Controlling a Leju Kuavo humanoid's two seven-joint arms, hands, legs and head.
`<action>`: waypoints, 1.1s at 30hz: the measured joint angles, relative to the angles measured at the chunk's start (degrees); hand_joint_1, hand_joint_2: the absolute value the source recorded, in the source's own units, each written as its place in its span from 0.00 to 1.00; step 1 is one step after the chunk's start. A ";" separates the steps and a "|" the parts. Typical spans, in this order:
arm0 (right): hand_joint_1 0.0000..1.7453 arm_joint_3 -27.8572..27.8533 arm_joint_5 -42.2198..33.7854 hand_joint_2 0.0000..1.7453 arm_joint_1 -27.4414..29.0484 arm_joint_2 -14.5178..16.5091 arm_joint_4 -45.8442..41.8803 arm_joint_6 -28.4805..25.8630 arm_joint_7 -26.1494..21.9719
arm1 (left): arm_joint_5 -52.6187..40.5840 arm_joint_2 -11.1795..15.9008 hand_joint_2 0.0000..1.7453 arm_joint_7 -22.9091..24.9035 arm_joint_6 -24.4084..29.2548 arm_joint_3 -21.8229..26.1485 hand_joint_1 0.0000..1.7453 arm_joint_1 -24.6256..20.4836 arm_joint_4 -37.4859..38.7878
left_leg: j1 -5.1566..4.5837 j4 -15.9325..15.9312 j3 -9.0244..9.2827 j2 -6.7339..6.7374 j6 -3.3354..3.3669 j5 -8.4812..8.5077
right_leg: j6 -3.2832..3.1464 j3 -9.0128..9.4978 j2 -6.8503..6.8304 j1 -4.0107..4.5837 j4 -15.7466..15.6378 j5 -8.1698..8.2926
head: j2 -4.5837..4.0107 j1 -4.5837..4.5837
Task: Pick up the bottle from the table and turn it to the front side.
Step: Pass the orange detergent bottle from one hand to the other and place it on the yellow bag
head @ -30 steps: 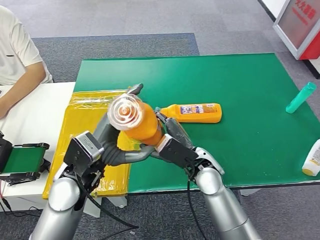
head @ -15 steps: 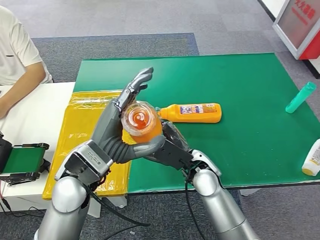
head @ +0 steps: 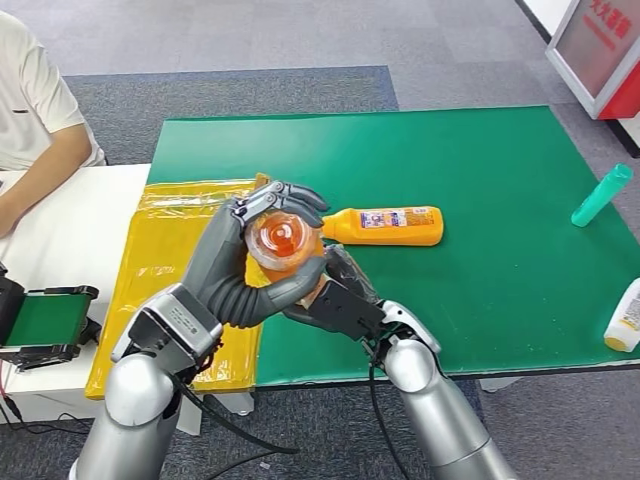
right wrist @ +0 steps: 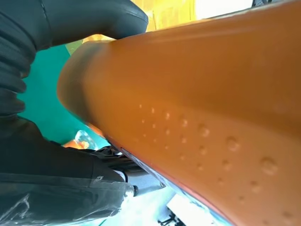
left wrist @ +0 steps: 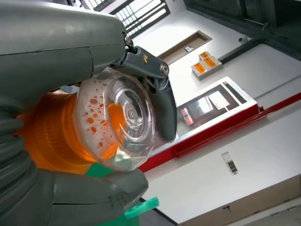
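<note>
Item: left arm, silver, rose from the near edge with its forearm slanting inward. Left hand [head: 226,265] was wrapped round the orange bottle [head: 284,245]: dark fingers [head: 290,197] curled over the far side of the clear cap, thick thumb [head: 283,295] pressed along the near side. In the left wrist view the same hand [left wrist: 53,61] enclosed the bottle [left wrist: 106,122], its clear, droplet-speckled cap turned toward the camera.

Item: right arm, silver, came up from below right, wrist bent inward. Right hand [head: 340,300] lay under and behind the bottle's lower body, touching the left thumb. In the right wrist view the orange bottle wall [right wrist: 199,103] sat close against the hand [right wrist: 42,155], a dark finger [right wrist: 96,16] lying over it; whether the remaining fingers closed fully could not be told.

Item: bottle, held in the air between both hands, above the near edge of the green mat [head: 483,290], cap tilted upward.

Item: yellow sheet [head: 162,260], beneath and beyond the left fingers.

Item: second orange bottle [head: 385,225], lying on its side just beyond the fingers, labelled.

Item: teal tube [head: 601,195] and white bottle [head: 625,318], well apart to the right.

Item: person's arm [head: 41,165], resting at the white table [head: 75,235], far left.
</note>
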 joint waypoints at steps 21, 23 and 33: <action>1.00 -0.02 -0.10 1.00 0.02 0.00 -0.37 -0.02 0.15 | 0.18 -0.02 1.00 0.27 0.00 0.07 0.00 0.01 0.00 | 0.00 0.00 0.00 0.00 0.00 0.00 | 0.00 0.00 0.00 0.00 0.00 0.00 | 0.00 0.00; 1.00 -0.02 -0.16 1.00 0.06 0.00 -0.58 0.00 0.39 | 0.18 -0.02 1.00 0.45 0.02 0.12 0.00 0.04 0.00 | 0.00 0.00 0.00 0.00 0.00 0.00 | 0.00 0.00 0.00 0.00 0.00 0.00 | 0.00 0.00; 1.00 -0.31 0.15 1.00 0.61 0.00 -2.29 -1.29 0.62 | 0.17 -0.16 1.00 3.16 0.62 0.30 0.00 1.67 0.99 | 0.00 0.00 0.00 0.00 0.00 0.00 | 0.00 -0.01 0.00 0.00 0.00 0.00 | 0.00 -0.01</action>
